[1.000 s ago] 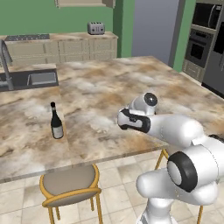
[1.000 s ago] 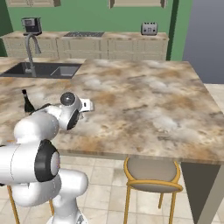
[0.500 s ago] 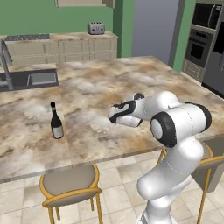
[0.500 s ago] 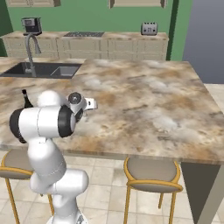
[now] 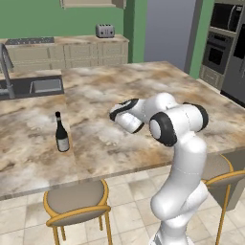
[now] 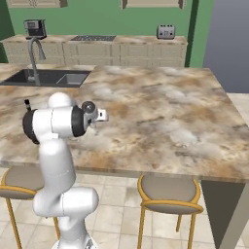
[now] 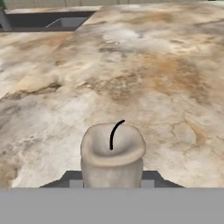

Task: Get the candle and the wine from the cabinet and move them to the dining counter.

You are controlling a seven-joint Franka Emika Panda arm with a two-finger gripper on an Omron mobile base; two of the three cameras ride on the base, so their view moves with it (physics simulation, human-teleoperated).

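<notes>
One candle (image 7: 112, 154) sits in the gripper (image 7: 112, 183), held tight between its two fingers.
The gripper hangs over the dining counter (image 5: 143, 91), and the candle's black wick points up. The wine (image 5: 61, 133) stands upright on the same counter, well apart from the gripper, near the sink (image 5: 33, 86).

Green walls (image 6: 97, 19), beige tiled floor (image 6: 116, 214), round yellow-legged stools (image 5: 76, 201), sink (image 6: 46, 78), toaster (image 6: 166, 32), wall ovens (image 5: 217, 40)

Two rear base views over the dining counter (image 5: 143, 81); hand view close above it.
</notes>
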